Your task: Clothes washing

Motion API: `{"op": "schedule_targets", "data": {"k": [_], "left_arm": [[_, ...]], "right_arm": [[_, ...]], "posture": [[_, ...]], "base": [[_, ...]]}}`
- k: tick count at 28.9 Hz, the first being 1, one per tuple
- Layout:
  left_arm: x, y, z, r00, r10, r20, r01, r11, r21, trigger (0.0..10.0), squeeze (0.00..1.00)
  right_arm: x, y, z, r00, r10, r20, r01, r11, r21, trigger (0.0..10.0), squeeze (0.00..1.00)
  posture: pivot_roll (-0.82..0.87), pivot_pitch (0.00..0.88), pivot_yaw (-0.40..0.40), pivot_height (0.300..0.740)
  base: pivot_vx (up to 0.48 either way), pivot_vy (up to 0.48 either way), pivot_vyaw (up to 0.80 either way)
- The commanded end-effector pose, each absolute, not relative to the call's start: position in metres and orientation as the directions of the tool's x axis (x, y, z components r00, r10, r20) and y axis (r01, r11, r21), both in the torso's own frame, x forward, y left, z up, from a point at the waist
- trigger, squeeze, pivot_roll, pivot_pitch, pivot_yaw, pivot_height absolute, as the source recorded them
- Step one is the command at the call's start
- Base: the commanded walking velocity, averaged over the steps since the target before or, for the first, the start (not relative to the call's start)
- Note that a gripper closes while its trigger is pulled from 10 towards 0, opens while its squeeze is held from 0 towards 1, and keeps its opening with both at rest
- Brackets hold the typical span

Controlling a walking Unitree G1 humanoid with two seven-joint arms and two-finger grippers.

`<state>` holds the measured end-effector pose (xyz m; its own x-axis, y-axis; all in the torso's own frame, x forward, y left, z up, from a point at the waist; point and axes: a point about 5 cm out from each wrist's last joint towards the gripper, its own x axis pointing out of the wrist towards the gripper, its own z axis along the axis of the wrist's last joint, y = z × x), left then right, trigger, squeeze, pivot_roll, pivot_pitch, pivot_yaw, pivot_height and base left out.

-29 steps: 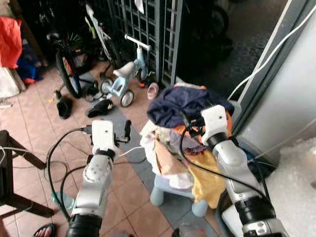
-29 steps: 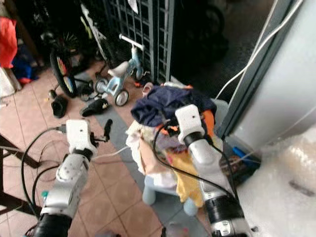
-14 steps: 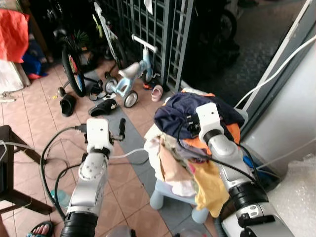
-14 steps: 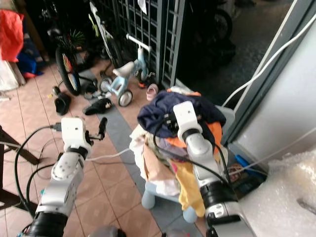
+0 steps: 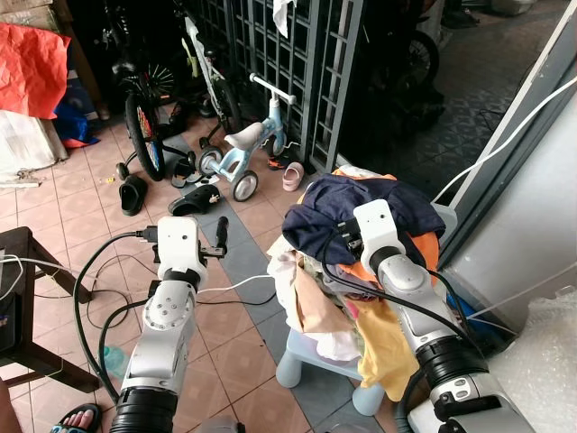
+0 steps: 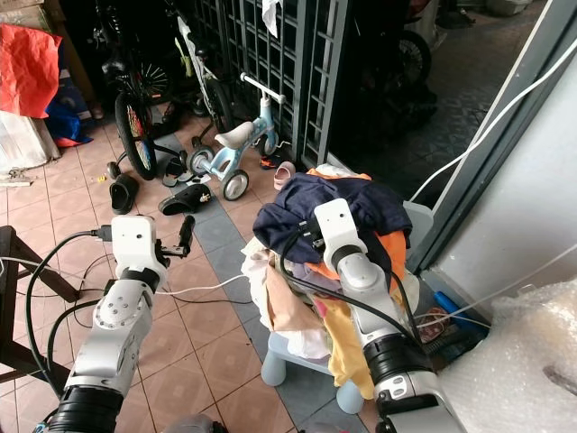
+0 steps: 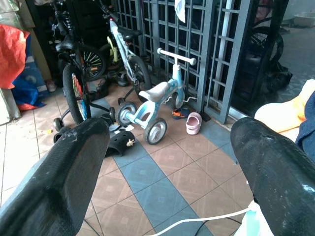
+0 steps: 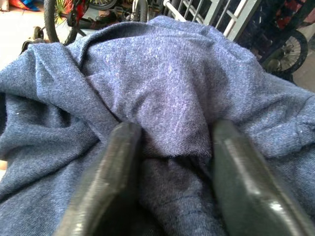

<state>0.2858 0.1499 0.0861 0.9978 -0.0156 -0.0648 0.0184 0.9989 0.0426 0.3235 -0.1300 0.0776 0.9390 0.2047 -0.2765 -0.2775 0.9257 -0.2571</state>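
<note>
At the far left a red cloth [image 5: 32, 56] hangs over white bags, and a dark wooden table [image 5: 25, 271] stands on the tiled floor [image 5: 72, 203]. Next come a black bicycle [image 5: 144, 108], dark sandals [image 5: 132, 191] and a small blue tricycle [image 5: 239, 158] in front of a grey metal grille [image 5: 306, 54].

The left gripper [image 7: 167, 162] hovers over the floor to the left of the laundry, fingers [image 7: 59, 182] spread wide apart with nothing between them. A white cable [image 5: 239, 284] runs across the tiles below it.

The pile of clothes [image 5: 334, 271] sits heaped on a pale blue stool [image 5: 311, 356], with a navy shirt [image 5: 361, 203] on top, orange and yellow pieces beneath it.

The right gripper [image 8: 167, 147] presses into the top of the navy shirt, its fingers [image 8: 115, 172] set on either side of a raised fold of the fabric, not yet pinching it.

To the right stand a grey wall [image 5: 532, 225] and bubble wrap [image 5: 541, 352].
</note>
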Motion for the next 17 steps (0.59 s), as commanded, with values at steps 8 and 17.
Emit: {"op": "schedule_targets", "data": {"k": [8, 17], "left_arm": [[0.286, 0.149, 0.084, 0.997, -0.014, -0.082, 0.018, 0.999, 0.048, 10.0, 0.00], [0.285, 0.149, 0.083, 0.996, -0.014, -0.091, 0.019, 0.999, 0.048, 10.0, 0.00]], "right_arm": [[0.309, -0.131, 0.056, 0.912, 0.194, -0.362, -0.289, 0.929, -0.231, 0.0, 0.00], [0.309, -0.127, 0.065, 0.930, 0.221, -0.293, -0.265, 0.957, -0.120, 0.0, 0.00]], "posture": [[-0.04, 0.000, 0.005, 0.740], [-0.04, 0.000, 0.006, 0.740]], "base": [[0.000, 0.000, 0.00], [0.000, 0.000, 0.00]]}}
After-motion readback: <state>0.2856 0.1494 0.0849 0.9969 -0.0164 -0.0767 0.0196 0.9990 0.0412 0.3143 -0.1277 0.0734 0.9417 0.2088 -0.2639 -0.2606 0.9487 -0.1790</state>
